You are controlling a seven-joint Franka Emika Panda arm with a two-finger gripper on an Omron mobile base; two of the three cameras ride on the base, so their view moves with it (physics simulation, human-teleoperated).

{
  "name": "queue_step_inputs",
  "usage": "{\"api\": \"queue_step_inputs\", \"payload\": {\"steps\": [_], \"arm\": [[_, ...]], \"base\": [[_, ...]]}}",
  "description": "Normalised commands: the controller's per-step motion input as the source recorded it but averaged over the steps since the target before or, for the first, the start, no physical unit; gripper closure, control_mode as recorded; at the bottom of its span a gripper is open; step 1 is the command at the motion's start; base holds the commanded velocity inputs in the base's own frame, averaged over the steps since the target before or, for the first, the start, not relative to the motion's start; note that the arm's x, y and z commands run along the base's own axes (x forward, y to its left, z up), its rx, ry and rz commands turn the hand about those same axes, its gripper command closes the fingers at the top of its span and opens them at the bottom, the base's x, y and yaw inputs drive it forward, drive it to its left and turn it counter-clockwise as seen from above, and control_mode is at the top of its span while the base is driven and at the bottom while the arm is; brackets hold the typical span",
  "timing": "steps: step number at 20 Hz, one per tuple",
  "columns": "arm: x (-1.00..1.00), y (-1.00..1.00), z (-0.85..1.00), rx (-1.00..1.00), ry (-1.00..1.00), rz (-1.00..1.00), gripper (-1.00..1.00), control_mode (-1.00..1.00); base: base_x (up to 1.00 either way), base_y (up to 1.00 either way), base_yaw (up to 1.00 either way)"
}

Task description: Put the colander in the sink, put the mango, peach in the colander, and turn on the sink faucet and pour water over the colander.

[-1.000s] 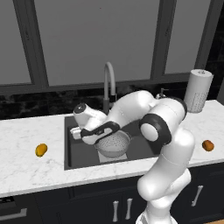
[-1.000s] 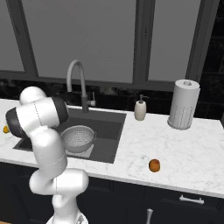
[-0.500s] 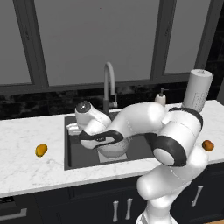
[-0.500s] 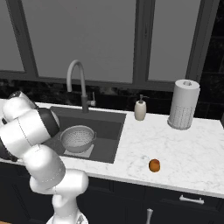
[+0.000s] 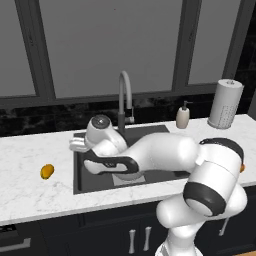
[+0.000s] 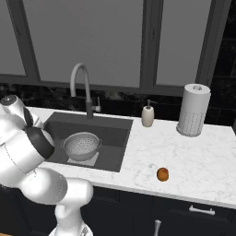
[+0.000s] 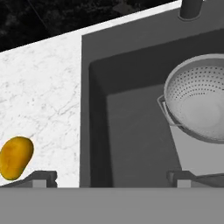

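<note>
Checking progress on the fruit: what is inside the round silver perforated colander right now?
Nothing: the round silver perforated colander sitting in the dark grey sink shows a bare bowl. The hand view cuts off its right side.

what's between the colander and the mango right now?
Hand view: from the colander, bare dark sink floor, the sink's left wall and rim, then bare white marble counter up to the mango. Nothing else lies there.

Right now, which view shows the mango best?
The hand view: the mango lies large and unblocked on the marble counter left of the sink. The left base view shows it small.
</note>
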Motion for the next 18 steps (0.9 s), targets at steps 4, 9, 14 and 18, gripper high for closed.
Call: {"api": "queue_step_inputs", "payload": {"steps": [4,9,14,18], "arm": [[-0.13,0.42,0.27,0.10,0.04,0.00,-1.00,-1.00],[-0.02,0.53,0.00,0.00,0.07,0.04,-1.00,-1.00],[0.01,0.60,0.00,0.00,0.09,0.04,-1.00,-1.00],[0.00,0.49,-0.02,0.00,0.00,0.02,-1.00,-1.00]], "base": [[0.00,0.00,0.00],[0.00,0.00,0.00],[0.00,0.00,0.00],[0.00,0.00,0.00]]}}
